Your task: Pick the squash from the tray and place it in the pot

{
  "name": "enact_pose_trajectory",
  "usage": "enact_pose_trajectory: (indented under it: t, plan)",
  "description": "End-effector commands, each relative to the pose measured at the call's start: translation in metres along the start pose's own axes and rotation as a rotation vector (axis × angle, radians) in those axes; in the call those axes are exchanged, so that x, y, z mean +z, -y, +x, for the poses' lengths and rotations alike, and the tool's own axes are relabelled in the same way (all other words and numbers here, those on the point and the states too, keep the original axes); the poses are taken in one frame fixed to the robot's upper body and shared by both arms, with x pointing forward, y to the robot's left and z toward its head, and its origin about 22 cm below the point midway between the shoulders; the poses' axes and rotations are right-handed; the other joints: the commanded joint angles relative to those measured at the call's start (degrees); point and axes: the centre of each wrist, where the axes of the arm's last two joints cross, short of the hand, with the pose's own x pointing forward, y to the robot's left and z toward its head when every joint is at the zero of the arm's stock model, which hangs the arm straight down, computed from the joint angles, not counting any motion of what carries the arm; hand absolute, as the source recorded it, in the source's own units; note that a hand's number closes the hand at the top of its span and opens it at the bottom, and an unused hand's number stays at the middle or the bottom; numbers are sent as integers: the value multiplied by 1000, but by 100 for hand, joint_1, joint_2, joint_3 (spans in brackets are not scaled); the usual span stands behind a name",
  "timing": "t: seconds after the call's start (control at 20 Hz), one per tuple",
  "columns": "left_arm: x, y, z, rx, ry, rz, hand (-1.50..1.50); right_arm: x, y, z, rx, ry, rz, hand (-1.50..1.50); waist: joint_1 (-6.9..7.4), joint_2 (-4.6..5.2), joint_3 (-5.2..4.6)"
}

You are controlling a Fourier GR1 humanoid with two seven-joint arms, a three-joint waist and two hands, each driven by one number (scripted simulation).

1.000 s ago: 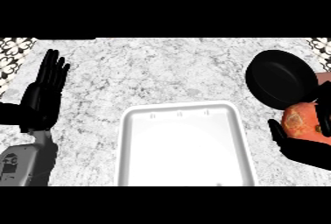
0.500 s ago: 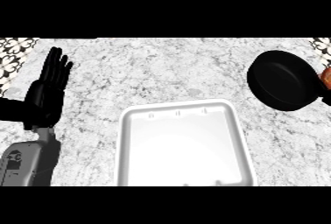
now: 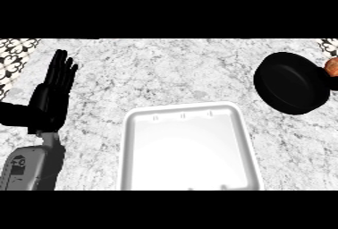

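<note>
On the marbled tabletop [image 3: 171, 76] the white tray [image 3: 188, 152] sits at six o'clock. The black pot [image 3: 292, 82] lies at two o'clock, with a sliver of orange squash [image 3: 332, 67] at its right rim. The left hand [image 3: 52, 94] rests at nine o'clock, fingers straight and close together.

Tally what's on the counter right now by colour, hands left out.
White: 1, the tray
Black: 1, the pot
Orange: 1, the squash, only a sliver showing at the right edge beside the pot
Total: 3
</note>
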Motion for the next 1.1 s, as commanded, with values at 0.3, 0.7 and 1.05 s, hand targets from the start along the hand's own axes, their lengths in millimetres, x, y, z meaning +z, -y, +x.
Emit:
enact_pose_trajectory:
  t: [0.3, 0.7, 1.05]
  plan:
    - [-11, 9, 4, 9, 4, -7, 0, -9, -42, -34, -76, -181, 236, 150, 131, 72, 8]
    - [-2, 4, -6, 3, 4, -10, 0, 4, -63, -44, -239, -8, 339, -150, 59, 28, 8]
    - [-4, -10, -1, -4, -9, 1, 0, -31, -42, -25, -553, -18, 165, -150, -1, 2, 0]
